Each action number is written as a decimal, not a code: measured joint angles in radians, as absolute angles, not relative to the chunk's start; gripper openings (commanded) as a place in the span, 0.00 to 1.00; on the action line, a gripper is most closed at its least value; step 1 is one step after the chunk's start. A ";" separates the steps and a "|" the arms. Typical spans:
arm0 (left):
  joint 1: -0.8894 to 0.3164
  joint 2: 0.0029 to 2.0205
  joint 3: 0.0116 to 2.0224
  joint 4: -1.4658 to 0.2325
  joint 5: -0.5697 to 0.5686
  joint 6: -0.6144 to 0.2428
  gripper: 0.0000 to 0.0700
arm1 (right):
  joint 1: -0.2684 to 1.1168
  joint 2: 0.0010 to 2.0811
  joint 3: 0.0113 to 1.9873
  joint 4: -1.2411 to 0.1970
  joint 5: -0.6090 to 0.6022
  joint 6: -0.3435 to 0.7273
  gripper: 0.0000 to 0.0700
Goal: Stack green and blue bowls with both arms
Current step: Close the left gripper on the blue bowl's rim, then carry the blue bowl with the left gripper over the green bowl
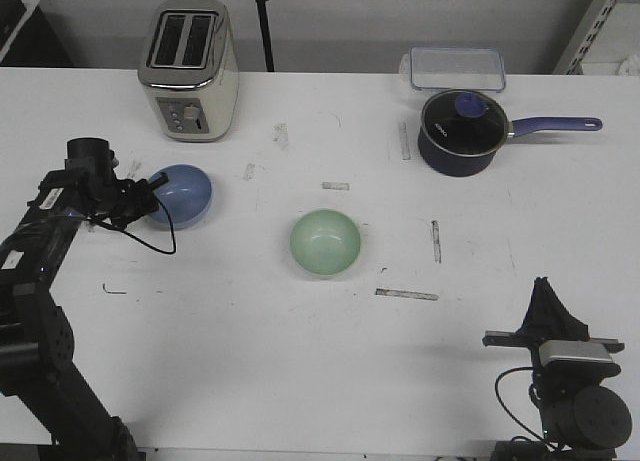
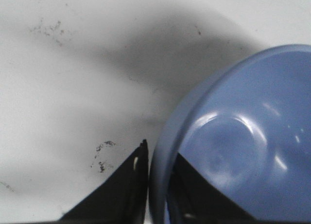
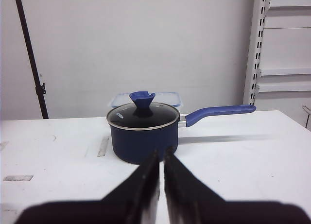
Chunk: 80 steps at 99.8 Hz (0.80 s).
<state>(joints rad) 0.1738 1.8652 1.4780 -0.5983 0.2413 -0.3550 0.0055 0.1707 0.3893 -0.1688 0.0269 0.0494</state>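
On the tabletop (image 1: 300, 381), the left gripper (image 1: 152, 189) pinches the blue bowl (image 1: 180, 196) by its thin, glossy rim, a hold that could slip in transit toward the green bowl (image 1: 325, 243); the right gripper (image 1: 545, 291) waits clenched, holding nothing.

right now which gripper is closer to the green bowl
Left. The left gripper is across the table at the blue bowl, its fingers astride that bowl's rim. The right gripper sits farther from the green bowl, back at the table's near right edge.

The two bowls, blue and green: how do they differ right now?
The blue bowl is tilted, its rim pinched by the left gripper; the green bowl sits flat and untouched. Blue lies near the toaster, green mid-table. Both are round, glossy, empty and look alike in size.
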 measured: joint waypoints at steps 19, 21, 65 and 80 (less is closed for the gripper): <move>0.163 1.865 1.486 -0.630 0.224 -0.372 0.00 | 0.006 0.171 0.389 -0.169 0.027 0.049 0.01; 0.159 1.864 1.493 -0.640 0.216 -0.376 0.00 | 0.006 0.171 0.389 -0.169 0.027 0.049 0.01; -0.063 1.821 1.731 -0.855 0.208 -0.384 0.00 | 0.006 0.171 0.389 -0.169 0.027 0.049 0.01; -0.186 1.821 1.738 -0.857 0.208 -0.384 0.00 | 0.006 0.171 0.389 -0.169 0.027 0.049 0.01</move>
